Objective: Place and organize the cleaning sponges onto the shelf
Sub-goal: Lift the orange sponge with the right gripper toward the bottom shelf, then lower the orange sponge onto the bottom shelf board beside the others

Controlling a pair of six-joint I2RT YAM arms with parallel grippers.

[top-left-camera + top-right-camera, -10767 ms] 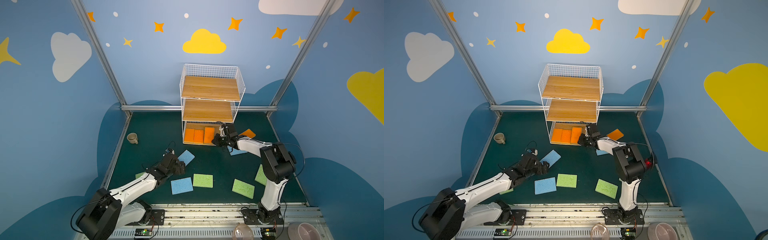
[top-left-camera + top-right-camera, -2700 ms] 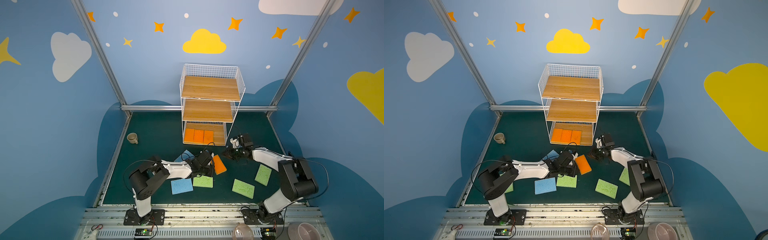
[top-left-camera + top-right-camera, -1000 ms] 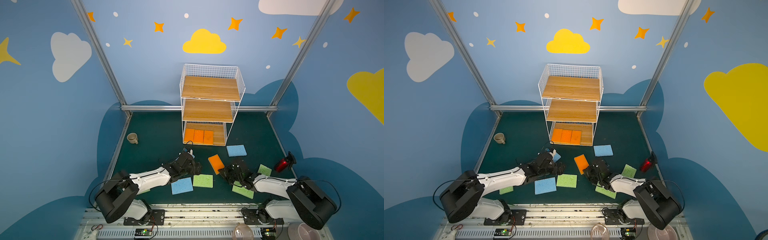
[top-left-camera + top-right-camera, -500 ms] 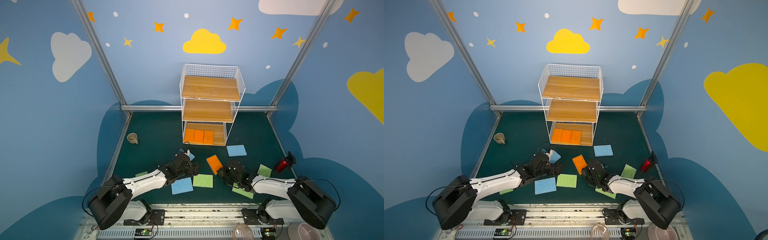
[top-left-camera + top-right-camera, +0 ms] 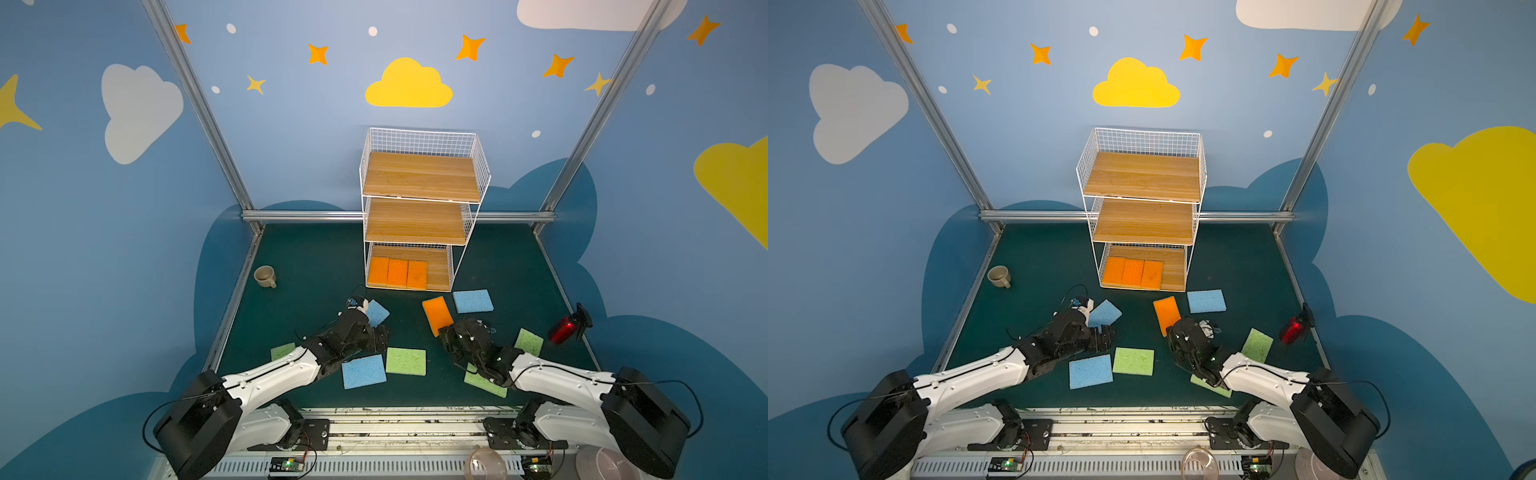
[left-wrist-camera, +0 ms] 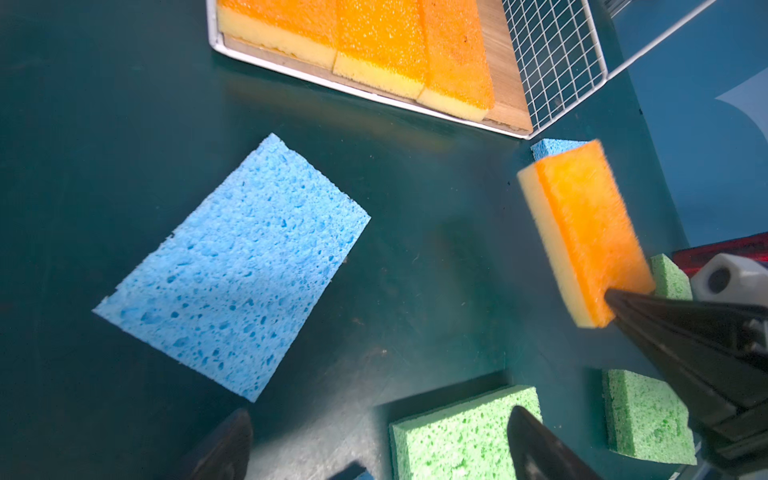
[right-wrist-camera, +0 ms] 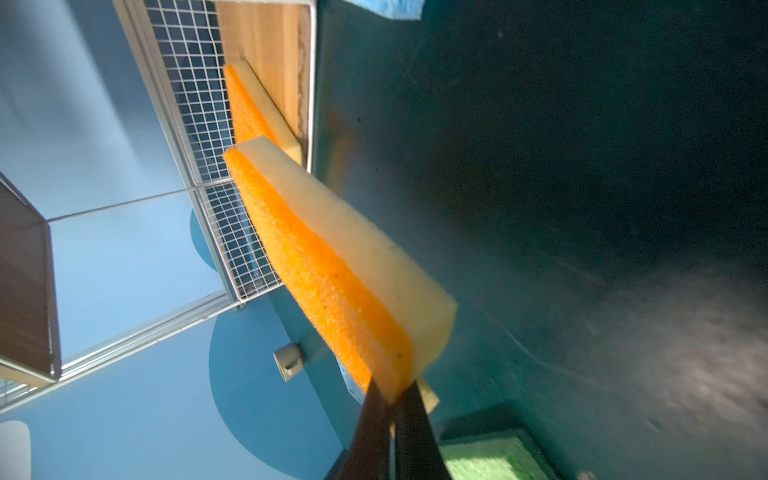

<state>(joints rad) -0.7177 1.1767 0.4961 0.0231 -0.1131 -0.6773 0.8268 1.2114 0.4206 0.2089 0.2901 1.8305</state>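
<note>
My right gripper (image 5: 445, 332) (image 7: 390, 395) is shut on the near end of an orange, yellow-edged sponge (image 5: 436, 312) (image 7: 332, 266), tilted off the mat in front of the shelf (image 5: 419, 208). Three orange sponges (image 5: 397, 272) lie side by side on the shelf's bottom board. My left gripper (image 5: 380, 332) (image 6: 380, 432) is open and holds nothing, between a blue sponge (image 6: 237, 266) and a green sponge (image 6: 457, 436). On the mat lie blue sponges (image 5: 473, 301) (image 5: 363, 371) and green sponges (image 5: 406, 361) (image 5: 528, 342) (image 5: 484, 380) (image 5: 282, 351).
A beige mug (image 5: 264, 276) stands at the mat's left edge. A red spray bottle (image 5: 565, 328) lies at the right edge. The shelf's upper two boards (image 5: 415, 222) are bare. Metal posts and blue walls enclose the mat.
My right gripper has closed on the orange sponge's near end and moved it slightly toward the shelf. My left gripper has stayed open and barely moved.
</note>
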